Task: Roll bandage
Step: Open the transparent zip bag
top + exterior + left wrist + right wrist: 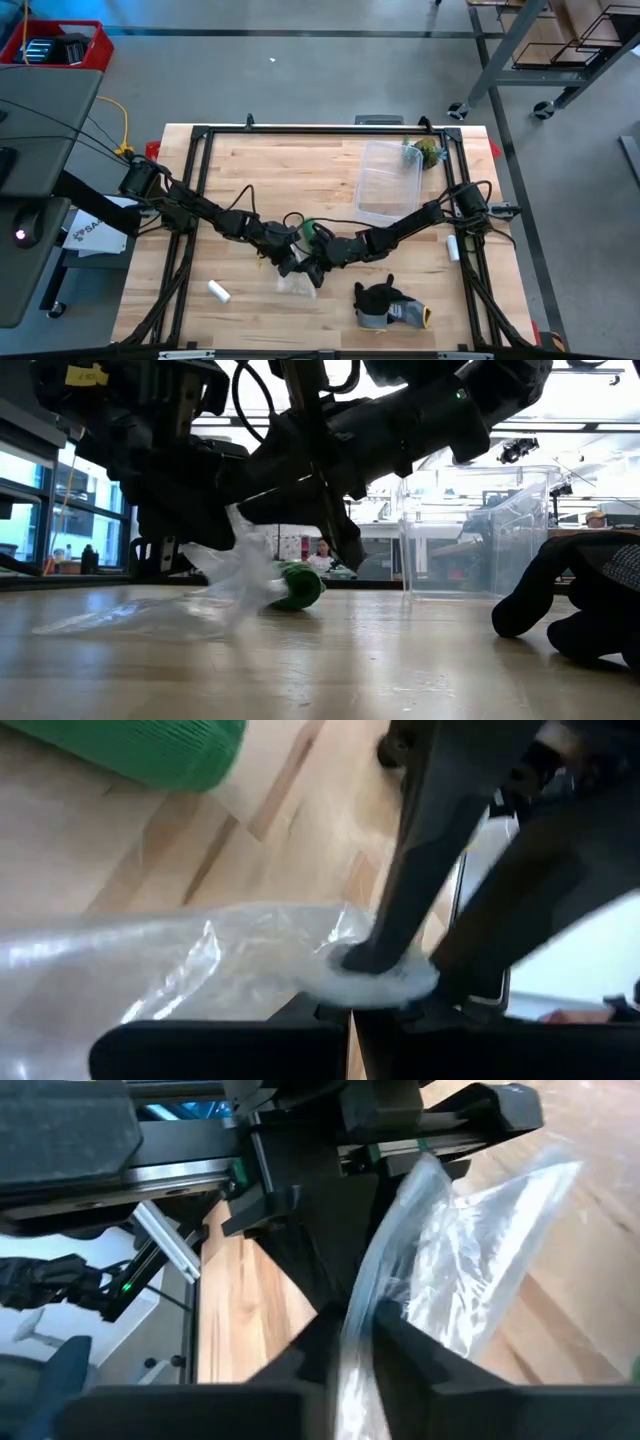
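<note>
At desk (250, 160) centre, a clear plastic bag (215, 575) is pinched by the clenched left end effector (297, 268) and the right end effector (318, 268), while the green bandage (297, 587) roll lies beside it, at 12 o'clock.

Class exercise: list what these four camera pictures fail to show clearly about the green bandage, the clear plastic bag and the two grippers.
- Bandage: high view, mostly covered by both arms; left wrist view, cut off by the picture's edge.
- Plastic bag: low view, its far end is behind the arms.
- Left gripper: fingers cropped at the edge.
- Right gripper: blurred; the bag covers its fingertips.
</note>
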Motion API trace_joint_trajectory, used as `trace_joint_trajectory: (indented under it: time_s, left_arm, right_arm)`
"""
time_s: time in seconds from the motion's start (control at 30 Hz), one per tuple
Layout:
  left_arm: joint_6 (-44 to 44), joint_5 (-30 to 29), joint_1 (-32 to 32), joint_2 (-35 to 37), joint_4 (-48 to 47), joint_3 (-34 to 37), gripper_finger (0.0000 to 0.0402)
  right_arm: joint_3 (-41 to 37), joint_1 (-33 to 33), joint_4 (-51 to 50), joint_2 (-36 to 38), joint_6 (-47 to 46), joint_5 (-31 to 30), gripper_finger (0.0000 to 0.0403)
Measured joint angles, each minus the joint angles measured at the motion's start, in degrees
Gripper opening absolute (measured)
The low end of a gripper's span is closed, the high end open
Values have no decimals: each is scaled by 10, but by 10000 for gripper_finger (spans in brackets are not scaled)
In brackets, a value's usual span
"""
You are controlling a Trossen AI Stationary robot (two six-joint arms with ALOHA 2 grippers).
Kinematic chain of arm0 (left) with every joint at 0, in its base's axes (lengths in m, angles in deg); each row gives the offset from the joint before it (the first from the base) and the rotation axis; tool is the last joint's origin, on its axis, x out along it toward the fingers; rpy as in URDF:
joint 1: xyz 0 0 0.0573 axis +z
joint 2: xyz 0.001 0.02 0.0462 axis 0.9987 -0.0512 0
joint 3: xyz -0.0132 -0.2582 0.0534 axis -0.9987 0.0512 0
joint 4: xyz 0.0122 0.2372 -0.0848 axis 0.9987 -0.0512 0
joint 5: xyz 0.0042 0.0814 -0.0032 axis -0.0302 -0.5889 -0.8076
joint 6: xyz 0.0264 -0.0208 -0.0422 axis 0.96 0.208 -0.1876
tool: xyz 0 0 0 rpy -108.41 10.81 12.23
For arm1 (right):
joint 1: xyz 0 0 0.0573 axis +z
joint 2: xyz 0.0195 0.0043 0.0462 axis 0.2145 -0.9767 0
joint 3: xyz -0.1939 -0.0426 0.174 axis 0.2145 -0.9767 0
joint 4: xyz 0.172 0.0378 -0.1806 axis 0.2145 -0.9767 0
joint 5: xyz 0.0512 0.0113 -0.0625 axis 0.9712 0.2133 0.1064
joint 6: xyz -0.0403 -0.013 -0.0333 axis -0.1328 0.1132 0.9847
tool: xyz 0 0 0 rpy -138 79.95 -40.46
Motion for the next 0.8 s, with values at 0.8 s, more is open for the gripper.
trace_joint_trajectory:
  time_s: [0.8]
  left_arm:
    - [139,56,-15,54,-86,0,0]
  right_arm:
    - [0,-14,-11,14,-85,64,1]
